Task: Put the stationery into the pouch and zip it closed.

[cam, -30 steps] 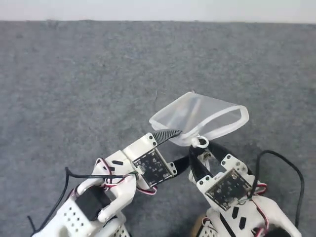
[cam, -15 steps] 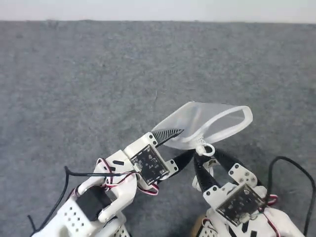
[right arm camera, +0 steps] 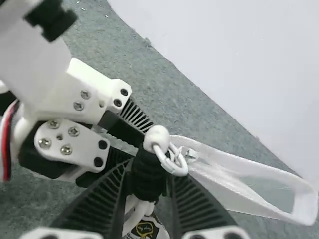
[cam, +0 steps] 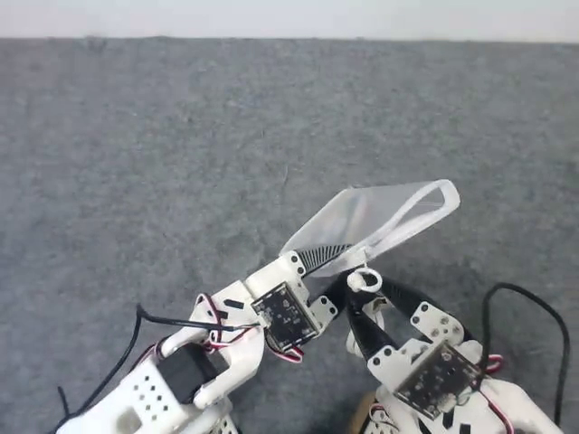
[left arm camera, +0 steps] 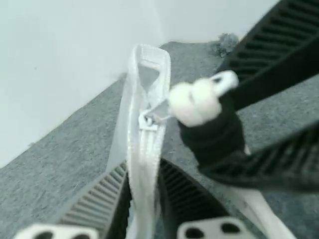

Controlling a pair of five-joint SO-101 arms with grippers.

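Holding the pouch [cam: 384, 217] at its near end with both grippers, I have it just right of centre in the high view. Its long axis runs from lower left up to upper right over the grey table [cam: 136, 136]. My left gripper [cam: 318, 257] is pressed together on the lower-left end of the zip edge. In the left wrist view its ribbed fingers [left arm camera: 99, 209] clamp the zip tape [left arm camera: 143, 164] flat between them. My right gripper [cam: 365, 291] comes in from the lower right and is pinching the pull [cam: 365, 279]. In the right wrist view its fingers [right arm camera: 107, 199] close on the black cord just beneath the white bead [right arm camera: 157, 135] and ring.

The slider [left arm camera: 147, 119] sits close to the left gripper's end. Beyond it the mouth stands open as a long loop out to the far tip [right arm camera: 299, 199]. Whether the stationery is inside I cannot tell through the mesh.

The next move, as I judge it, turns on one thing: the open stretch lies away from both sets of fingers, toward the upper right of the high view. So the pull should travel along that axis, away from my left gripper, which serves as the anchor. The right arm is the nearer one to the slider and already has the cord. If it drags off the zip line, the slider may jam or the tape may slip out of my left grip.
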